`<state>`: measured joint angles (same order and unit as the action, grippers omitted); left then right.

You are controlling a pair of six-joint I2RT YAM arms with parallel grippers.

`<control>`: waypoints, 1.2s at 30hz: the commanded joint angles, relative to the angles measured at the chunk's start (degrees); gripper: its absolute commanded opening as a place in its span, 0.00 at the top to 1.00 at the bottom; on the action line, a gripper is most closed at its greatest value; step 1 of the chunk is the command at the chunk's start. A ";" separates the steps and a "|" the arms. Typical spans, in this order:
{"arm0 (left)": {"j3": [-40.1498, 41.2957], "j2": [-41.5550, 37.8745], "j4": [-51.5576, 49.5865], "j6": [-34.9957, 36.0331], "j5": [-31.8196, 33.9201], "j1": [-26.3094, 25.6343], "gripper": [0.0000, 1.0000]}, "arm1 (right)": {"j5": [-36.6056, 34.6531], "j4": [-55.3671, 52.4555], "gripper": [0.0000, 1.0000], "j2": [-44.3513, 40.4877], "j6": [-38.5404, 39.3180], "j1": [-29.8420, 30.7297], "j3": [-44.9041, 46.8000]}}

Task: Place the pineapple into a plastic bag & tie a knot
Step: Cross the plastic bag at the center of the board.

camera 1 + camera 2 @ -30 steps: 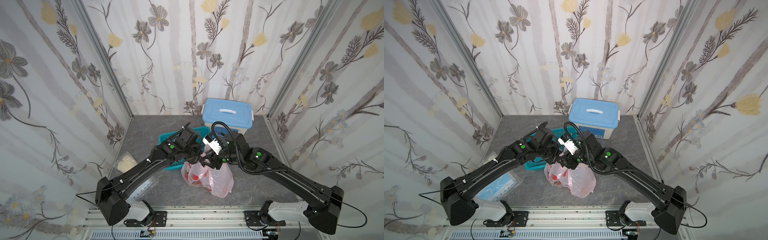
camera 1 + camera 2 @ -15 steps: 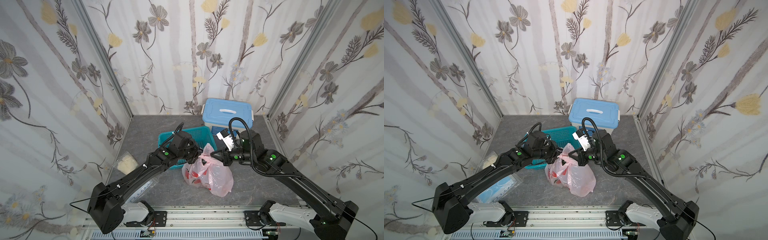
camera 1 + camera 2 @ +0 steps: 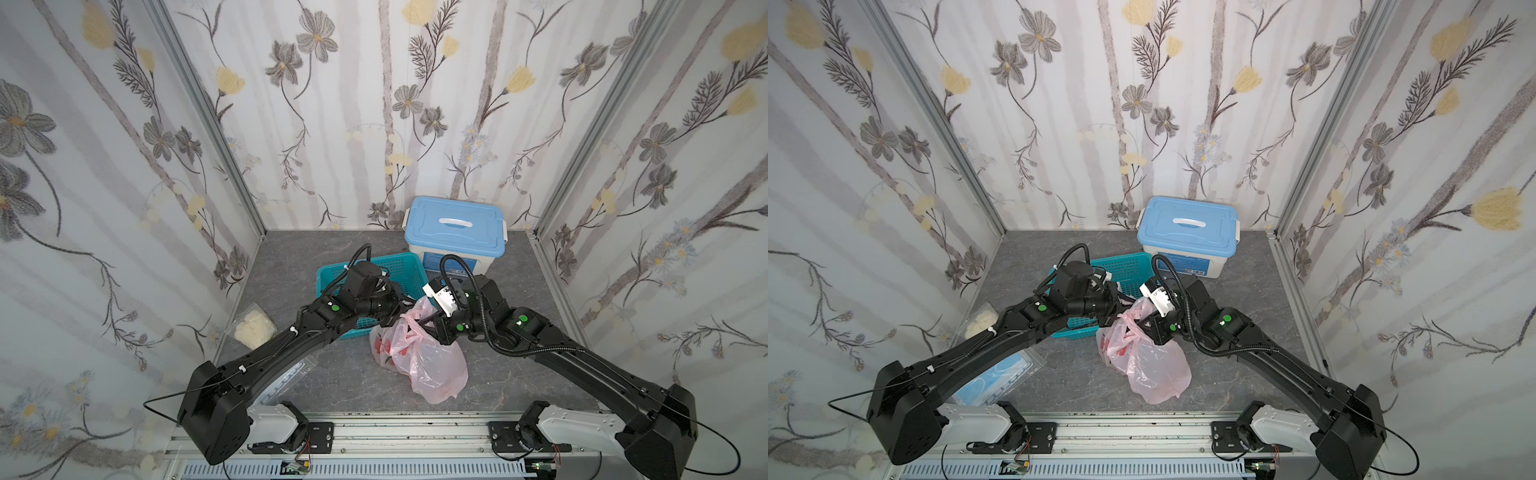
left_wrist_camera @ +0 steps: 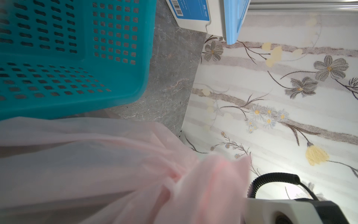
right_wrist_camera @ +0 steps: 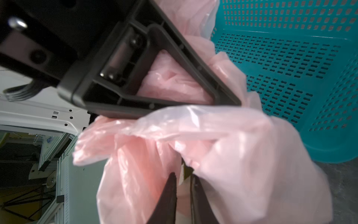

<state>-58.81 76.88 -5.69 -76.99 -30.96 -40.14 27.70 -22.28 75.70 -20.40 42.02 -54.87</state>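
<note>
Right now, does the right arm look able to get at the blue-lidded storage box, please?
Probably yes: the blue-lidded storage box stands just behind the right gripper with nothing between them. Film of the pink plastic bag drapes around its jaws, so it may need to pull free first.

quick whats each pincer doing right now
left pincer: closed on the plastic bag, at its handle.
right pincer: jaws nearly together in the bag's film; whether it grips cannot be told.

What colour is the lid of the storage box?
Light blue; the lid shows best in a top view.
</note>
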 commanded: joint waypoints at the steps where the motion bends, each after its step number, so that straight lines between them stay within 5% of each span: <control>1: -0.74 1.81 12.35 -1.79 -5.35 0.06 1.00 | 1.53 3.06 0.72 0.50 1.40 0.61 0.29; 5: -1.39 4.16 14.66 -1.44 -9.46 0.14 1.00 | -0.16 3.25 0.54 -4.40 3.04 -1.19 1.76; 10: -2.42 5.43 15.34 -0.21 -12.61 0.36 1.00 | -6.46 2.68 0.53 -14.13 8.96 -2.81 4.68; 18: -2.45 5.14 13.26 1.23 -15.23 0.61 1.00 | -1.42 7.51 0.90 -11.34 6.27 -3.08 2.92; 22: -2.56 4.90 12.47 1.23 -15.01 0.58 1.00 | -0.63 8.51 0.95 -8.82 5.73 -3.08 4.58; 26: -2.54 5.02 11.98 1.22 -14.88 0.51 1.00 | -0.51 10.37 0.92 -9.98 5.02 -3.39 7.74; 31: -2.89 5.47 12.28 1.01 -15.44 0.59 1.00 | 3.36 15.15 0.67 -10.09 0.76 -4.36 10.52; 36: -2.73 5.43 12.24 0.93 -15.75 0.59 1.00 | 7.18 22.11 0.66 -9.09 -2.06 -5.49 10.75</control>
<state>-60.88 82.43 2.96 -76.49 -44.93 -39.64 31.62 -8.34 66.06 -19.79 37.04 -44.10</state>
